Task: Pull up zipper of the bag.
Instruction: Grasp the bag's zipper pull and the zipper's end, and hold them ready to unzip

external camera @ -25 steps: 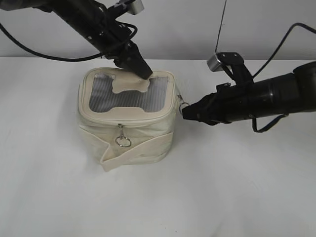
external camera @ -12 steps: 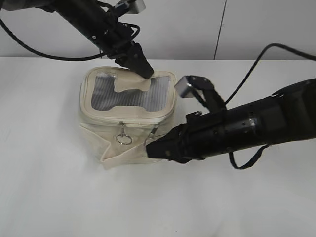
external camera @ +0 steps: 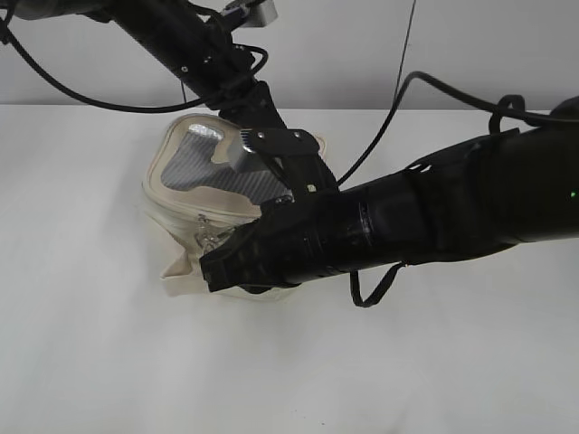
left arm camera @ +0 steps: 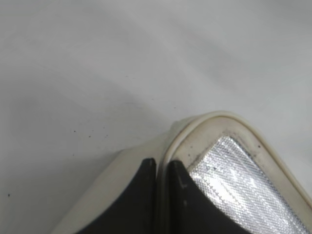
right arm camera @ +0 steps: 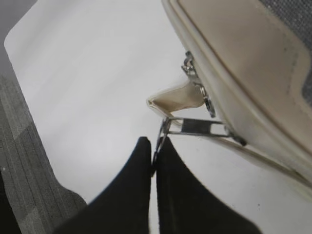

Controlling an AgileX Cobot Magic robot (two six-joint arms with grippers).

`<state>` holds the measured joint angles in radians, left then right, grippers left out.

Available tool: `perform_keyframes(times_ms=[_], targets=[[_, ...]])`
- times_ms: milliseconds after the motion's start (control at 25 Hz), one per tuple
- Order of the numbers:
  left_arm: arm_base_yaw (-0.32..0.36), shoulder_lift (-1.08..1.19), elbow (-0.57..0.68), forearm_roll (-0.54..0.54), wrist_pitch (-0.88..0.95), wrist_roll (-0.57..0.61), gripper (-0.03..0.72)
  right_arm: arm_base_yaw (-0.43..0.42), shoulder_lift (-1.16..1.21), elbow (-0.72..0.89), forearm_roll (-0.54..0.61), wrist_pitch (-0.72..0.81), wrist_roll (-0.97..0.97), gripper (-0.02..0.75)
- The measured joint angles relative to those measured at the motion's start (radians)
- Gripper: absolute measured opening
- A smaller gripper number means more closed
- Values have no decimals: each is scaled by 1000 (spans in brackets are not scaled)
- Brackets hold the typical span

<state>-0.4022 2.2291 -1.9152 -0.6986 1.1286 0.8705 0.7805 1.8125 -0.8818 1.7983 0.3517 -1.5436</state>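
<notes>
The cream bag (external camera: 181,194) stands left of centre on the table, tilted and pulled out of shape. Its grey mesh top (external camera: 194,163) faces up. My left gripper (external camera: 268,125) is at the bag's back rim; in the left wrist view it (left arm camera: 162,163) is shut on the cream rim (left arm camera: 195,127) beside the mesh (left arm camera: 234,180). My right gripper (external camera: 212,269) reaches across the bag's front. In the right wrist view it (right arm camera: 156,145) is shut on a silver ring pull (right arm camera: 162,130) of the zipper (right arm camera: 209,78), seen edge-on below the bag (right arm camera: 243,58).
The bag rests on a white table (external camera: 109,362) with a grey wall behind it. The right arm (external camera: 434,221) covers the bag's front and right side. The table edge and grey floor (right arm camera: 24,161) show in the right wrist view. Cables (external camera: 398,108) hang over the back.
My right arm has swung from the bag's right side across its front to the left and drawn the ring pull along. The bag has tilted and deformed. My left gripper stays at the back rim.
</notes>
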Motion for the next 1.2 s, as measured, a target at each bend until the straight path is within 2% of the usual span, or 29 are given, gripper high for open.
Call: perform_keyframes(times_ms=[200, 480, 960, 1080, 1160, 1200], targets=[[-5, 0, 0, 14, -36, -150, 47, 7, 7, -8, -25, -62, 155, 8], [-7, 0, 1, 28, -86, -307, 47, 7, 7, -11, -147, -116, 346, 8], [-6, 0, 2, 31, -186, -341, 47, 7, 68, -145, -170, -122, 376, 8], [-6, 0, 2, 32, -183, -342, 48, 7, 57, -124, -252, -122, 434, 13], [-7, 0, 2, 30, -182, -343, 72, 6, 36, -105, -363, -110, 504, 75], [-7, 0, 2, 22, -195, -352, 111, 5, 26, -94, -422, -94, 562, 125]])
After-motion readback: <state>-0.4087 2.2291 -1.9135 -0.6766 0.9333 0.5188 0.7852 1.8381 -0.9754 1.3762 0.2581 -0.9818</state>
